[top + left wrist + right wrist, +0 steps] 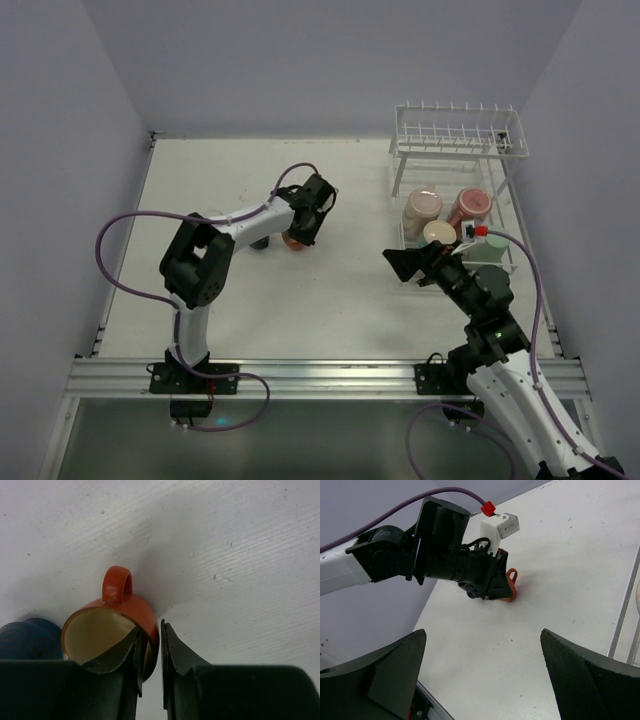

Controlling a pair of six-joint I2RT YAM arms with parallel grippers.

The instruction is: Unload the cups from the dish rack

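Nearest, at the lower right of the top view, the right end effector (404,263) is held high over the tabletop (340,310), just left of the dish rack's lower tier. Its fingers stand wide apart with nothing between them. Next, left of centre, the left end effector (151,635) points down at the small orange-red cup (120,607). This cup sits on the tabletop with its mouth toward the wrist camera and its handle toward the top of that frame. One finger is inside the cup and the other just outside, so the cup's wall lies in the narrow gap between them. Whether they press on the wall or merely flank it cannot be told. Just beside that cup, at the lower left of the left wrist frame, is the small dark blue cup (25,639), also on the tabletop. Farther, right of centre in the top view, four larger cups stand close together on the lower tier: cream cup (438,233), pale pink cup (422,204), red-pink cup (470,204) and light green cup (492,252), the last partly hidden by the right arm. Farthest, at the upper right, is the white wire dish rack (458,131), its upper shelf lined with upright prongs on thin legs.
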